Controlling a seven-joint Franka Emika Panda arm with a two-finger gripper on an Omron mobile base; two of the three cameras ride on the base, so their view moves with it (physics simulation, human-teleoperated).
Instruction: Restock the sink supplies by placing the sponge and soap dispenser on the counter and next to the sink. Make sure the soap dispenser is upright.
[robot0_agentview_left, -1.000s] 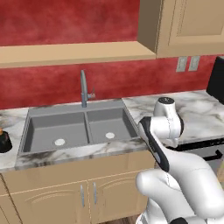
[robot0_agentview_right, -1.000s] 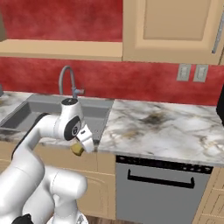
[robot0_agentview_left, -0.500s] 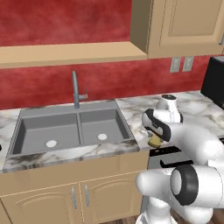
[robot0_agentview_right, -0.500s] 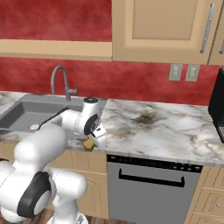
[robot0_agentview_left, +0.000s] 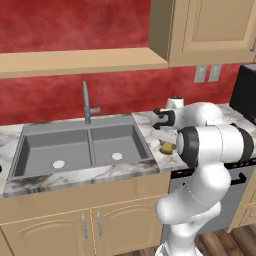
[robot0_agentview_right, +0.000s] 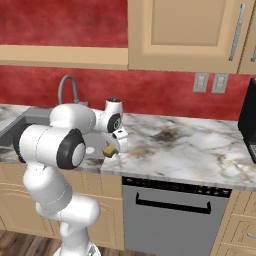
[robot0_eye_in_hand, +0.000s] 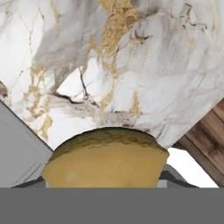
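Note:
My gripper (robot0_agentview_right: 111, 147) is shut on the sponge (robot0_agentview_right: 108, 150), a yellowish-tan block, held low over the counter (robot0_agentview_right: 190, 145) just right of the sink (robot0_agentview_right: 31, 118). In the left base view the sponge (robot0_agentview_left: 166, 147) hangs beside the sink's (robot0_agentview_left: 80, 150) right rim, over the marble counter (robot0_agentview_left: 148, 125), under my gripper (robot0_agentview_left: 167, 144). The hand view has the sponge (robot0_eye_in_hand: 107, 162) large at the bottom, above the veined counter (robot0_eye_in_hand: 131, 65) near its front edge. The soap dispenser is out of view.
A curved grey faucet (robot0_agentview_left: 86, 102) stands behind the sink. A black appliance (robot0_agentview_right: 248, 125) sits at the counter's far right. Below the counter is a dishwasher (robot0_agentview_right: 170, 220). Wood floor (robot0_eye_in_hand: 205, 135) lies past the counter's front edge.
The base has driven right, so the sink slid left in both base views. The arm has folded in, carrying the sponge from the sink's corner to over the counter beside it.

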